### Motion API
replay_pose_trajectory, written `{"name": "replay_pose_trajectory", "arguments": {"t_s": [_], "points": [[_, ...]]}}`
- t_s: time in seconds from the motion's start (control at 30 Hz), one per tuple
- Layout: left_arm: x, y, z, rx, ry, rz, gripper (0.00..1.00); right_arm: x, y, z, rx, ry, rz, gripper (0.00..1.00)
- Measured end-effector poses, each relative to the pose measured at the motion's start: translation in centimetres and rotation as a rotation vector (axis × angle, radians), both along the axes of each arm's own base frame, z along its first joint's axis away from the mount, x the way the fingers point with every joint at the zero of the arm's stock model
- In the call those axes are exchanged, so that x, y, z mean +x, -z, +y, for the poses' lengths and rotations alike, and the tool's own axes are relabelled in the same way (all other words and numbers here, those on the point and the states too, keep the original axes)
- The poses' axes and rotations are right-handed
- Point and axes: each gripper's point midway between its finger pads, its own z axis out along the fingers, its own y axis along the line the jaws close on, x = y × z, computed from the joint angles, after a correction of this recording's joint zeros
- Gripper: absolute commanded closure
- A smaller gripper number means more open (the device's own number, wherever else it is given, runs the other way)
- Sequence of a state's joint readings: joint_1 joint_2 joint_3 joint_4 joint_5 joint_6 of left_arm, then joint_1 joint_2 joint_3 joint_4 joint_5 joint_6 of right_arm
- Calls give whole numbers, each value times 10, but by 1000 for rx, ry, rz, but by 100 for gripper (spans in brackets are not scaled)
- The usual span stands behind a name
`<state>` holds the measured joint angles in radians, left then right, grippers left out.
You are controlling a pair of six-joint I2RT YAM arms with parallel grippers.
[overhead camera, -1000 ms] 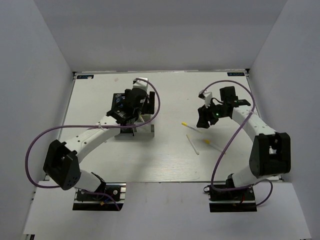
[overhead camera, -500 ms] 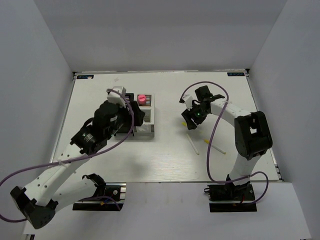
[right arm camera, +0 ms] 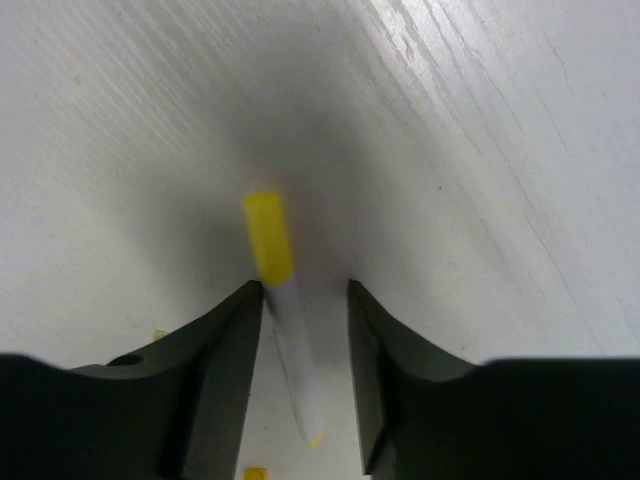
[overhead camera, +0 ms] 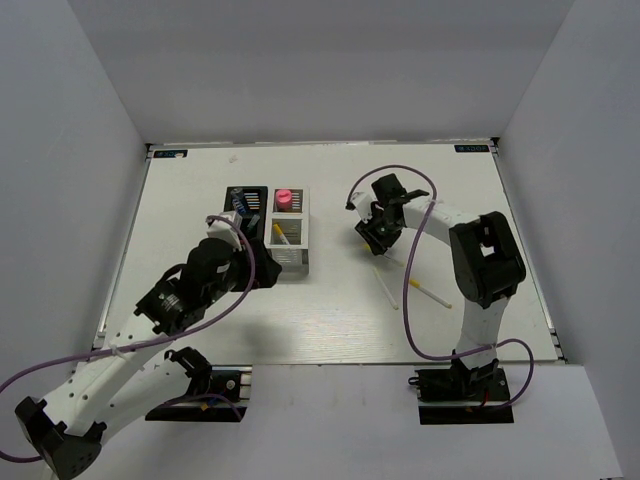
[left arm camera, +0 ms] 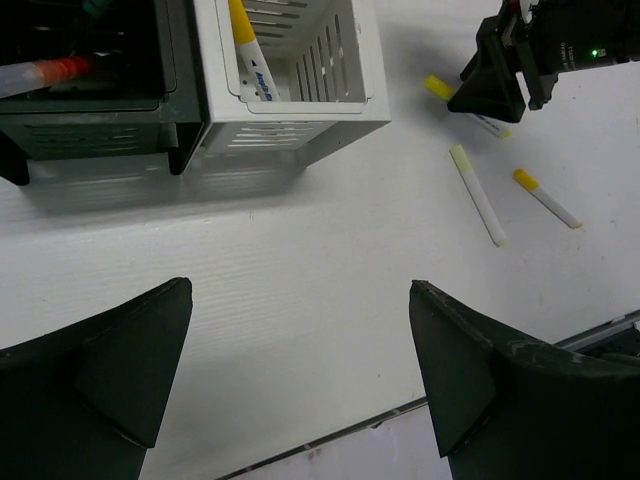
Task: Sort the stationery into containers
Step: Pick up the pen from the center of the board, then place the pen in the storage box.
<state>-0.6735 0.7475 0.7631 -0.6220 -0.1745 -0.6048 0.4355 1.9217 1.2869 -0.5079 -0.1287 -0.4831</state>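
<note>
The right gripper (right arm camera: 303,288) is down low on the table (overhead camera: 190,190). A white stick (right arm camera: 284,325) with a yellow tip lies flat on the table, right between its two fingers. One finger looks like it is against the stick. The other finger has a small gap. The fingers are apart and not squeezing yet. The yellow tip pokes out past the fingertips.

The second stick (left arm camera: 478,195) and the third stick (left arm camera: 545,197) lie on the table near this gripper, closer to the arm bases. They do not touch each other.

The left gripper (left arm camera: 300,370) hangs above bare table, just in front of the boxes. Its fingers are spread wide, with nothing between them.

The white box (left arm camera: 300,130) and the black box (left arm camera: 100,130) sit side by side, touching. A yellow-tipped stick (left arm camera: 245,40) leans inside the white box. A thick, round pink object (overhead camera: 283,198) stands in the far part of the white box. A red pen (left arm camera: 45,73) lies in the black box.
</note>
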Motion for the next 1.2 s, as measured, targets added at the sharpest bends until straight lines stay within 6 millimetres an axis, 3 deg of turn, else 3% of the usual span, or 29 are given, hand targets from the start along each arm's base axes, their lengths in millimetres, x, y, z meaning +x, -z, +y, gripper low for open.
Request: {"name": "replay_pose_trajectory", "arguments": {"t_s": [0.07, 0.1, 0.23, 0.33, 0.53, 0.63, 0.77, 0.9, 1.03, 1.2], "points": [[-1, 0, 0, -5, -2, 6, 1, 0, 0, 2, -1, -7, -6, 67], [-1, 1, 0, -6, -3, 10, 1, 0, 0, 3, -1, -8, -7, 76], [-3, 2, 0, -12, -4, 18, 1, -1, 1, 4, 4, -17, -13, 93], [-6, 4, 0, -19, 2, 28, 1, -3, 0, 4, 17, -40, -18, 100], [-16, 16, 0, -32, 14, 64, 1, -29, -12, 7, 49, -121, 86, 100], [-21, 27, -1, -35, 23, 95, 1, -16, -55, 27, 132, -173, 62, 100], [-26, 36, -1, -43, 26, 123, 1, 25, -160, 77, 348, -266, -146, 100], [-30, 40, -1, -62, 20, 134, 1, 22, -243, 116, 546, -366, -280, 100], [-34, 43, -2, -78, 20, 152, 1, 0, -277, 164, 712, -490, -309, 100], [-35, 45, -4, -87, 21, 169, 1, -22, -282, 228, 874, -614, -272, 100]]}}
